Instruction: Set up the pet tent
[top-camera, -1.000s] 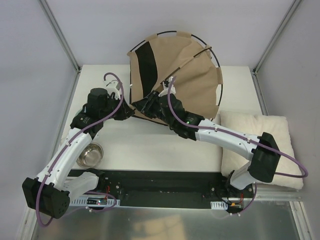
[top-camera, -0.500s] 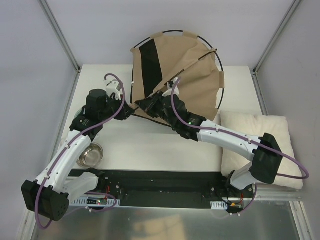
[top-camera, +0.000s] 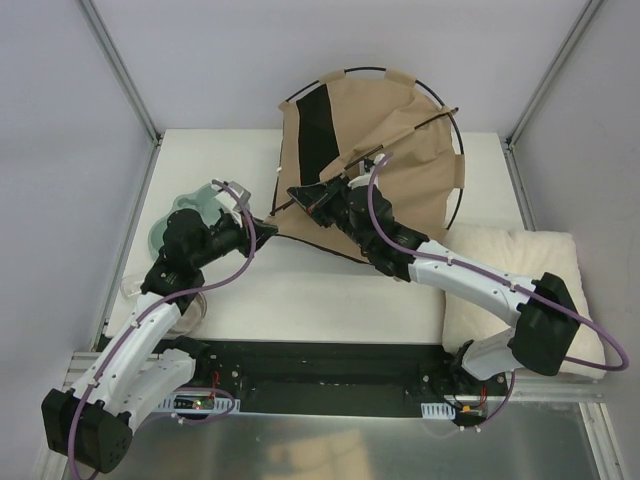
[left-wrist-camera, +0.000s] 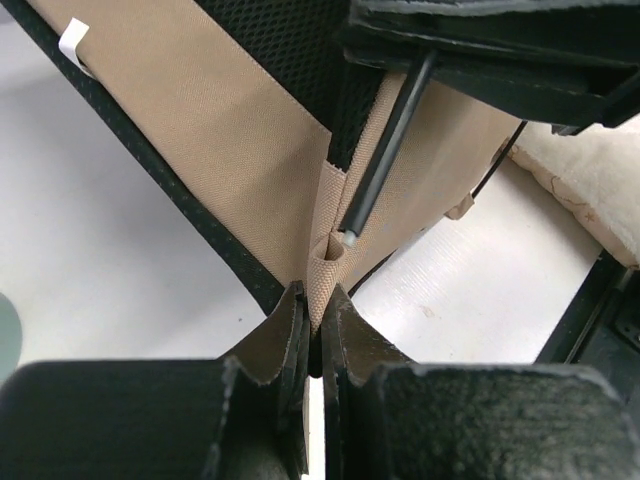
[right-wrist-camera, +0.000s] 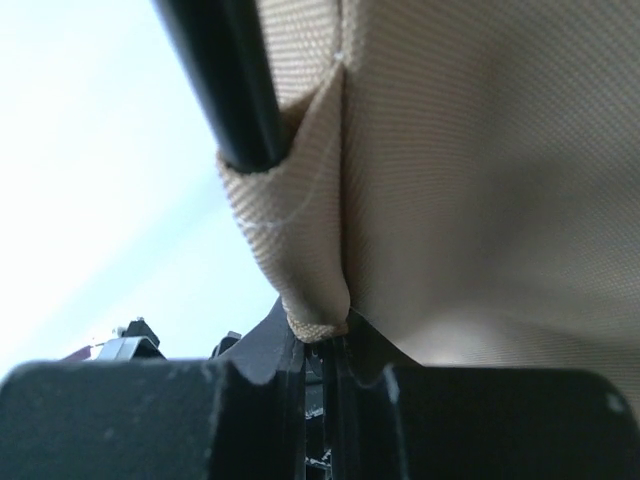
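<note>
Tan tent (top-camera: 420, 190) fabric clamped in left fingers (left-wrist-camera: 292, 345) and right fingers (right-wrist-camera: 283, 340); arms outstretched, converging.

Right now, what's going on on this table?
A robot is setting up a pet tent. The left fingers are shut on a tan corner of it, and the right fingers pinch the fabric under a small pocket that holds a black pole end. The tent sags at the far side of the table, not yet standing. A cream cushion lies apart at the right.
</note>
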